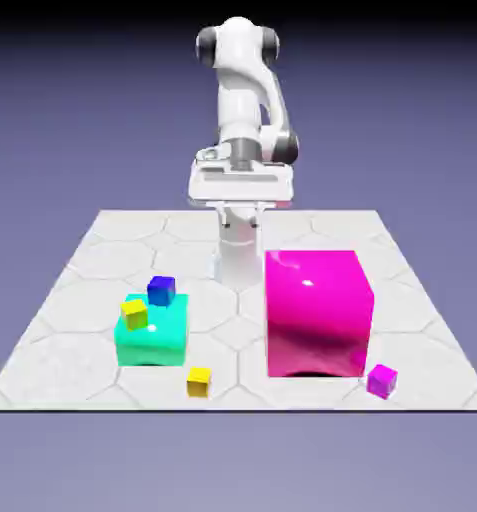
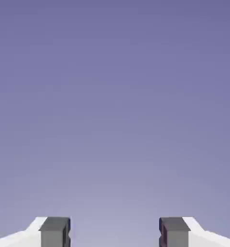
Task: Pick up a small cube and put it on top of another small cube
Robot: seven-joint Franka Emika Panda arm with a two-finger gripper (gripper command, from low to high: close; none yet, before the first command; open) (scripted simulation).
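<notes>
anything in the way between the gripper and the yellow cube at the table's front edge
Nothing visible blocks the way from the open gripper down to that yellow cube; the teal block and magenta block stand either side.

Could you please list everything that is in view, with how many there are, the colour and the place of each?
Large block: one, magenta, right of the table's middle in the exterior view
Smaller block: one, teal, on the table's left side
Small cube on the teal block: one, yellow, toward the block's left
Small cube by the front edge: one, yellow, on the tabletop between the two blocks
Tiny blue cube: one, blue, at the teal block's far side
Tiny magenta cube: one, magenta, at the large block's front right
Tabletop: one, white with grey lines, under it all
Backdrop: one, blue-violet, behind
Arm: one, white with dark joints, at the far edge
Gripper: one, white with grey fingertips, open and empty
</notes>
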